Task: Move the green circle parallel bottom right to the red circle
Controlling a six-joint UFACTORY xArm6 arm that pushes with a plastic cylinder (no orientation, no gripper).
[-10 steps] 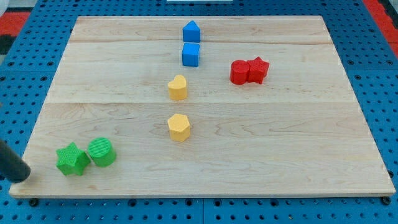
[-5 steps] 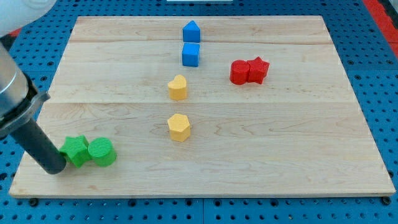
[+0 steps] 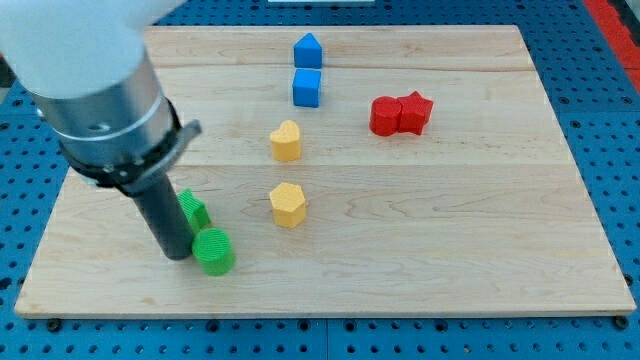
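— While my tip [image 3: 178, 254] sits planted on the worktop [image 3: 450, 250], it is right against the green circle [image 3: 213, 250], touching it from the nine o'clock side, down in the seven o'clock region of the board.

— And the pincer, clenched or released?

— No pincer on this rig at all, just a bare rod, so there is nothing to clench or release. It is all shoving. The green star [image 3: 194, 211] peeks out just beside the rod, at about twelve o'clock from the circle, half hidden.

— How do you reckon that circle handles?

— Looks like a small, rigid plastic puck, light, and I'd judge it slides easily on smooth wood. Nothing fragile about it. The catch is the round wall: push off-centre and it likely rolls around the tip and slips away.

— So where do you take it?

— Dead centre on the side facing away from the goal. The red circle [image 3: 385, 116] sits up at two o'clock on the board, touching the red star [image 3: 415, 111]. The spot to reach lies at its four or five o'clock.

— Anything in the lane?

— The yellow hexagon [image 3: 288, 205] stands at roughly two o'clock from the green circle, near the direct line. I'd steer below it.
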